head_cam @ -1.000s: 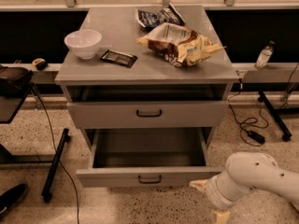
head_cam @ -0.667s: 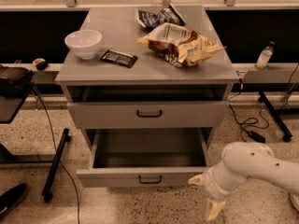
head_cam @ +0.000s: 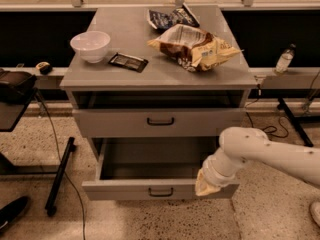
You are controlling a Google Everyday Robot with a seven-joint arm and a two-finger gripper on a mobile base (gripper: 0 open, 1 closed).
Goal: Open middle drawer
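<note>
one bowl [head_cam: 90,45], middle drawer [head_cam: 125,189] open, jaws at its front

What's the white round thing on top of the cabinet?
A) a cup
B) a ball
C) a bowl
C: it is a wide, hollow bowl on the left of the cabinet top. The end effector is low, by the open drawer's right front corner.

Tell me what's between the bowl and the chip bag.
A dark flat packet, in the camera view. The gripper is low, by the open middle drawer.
</note>
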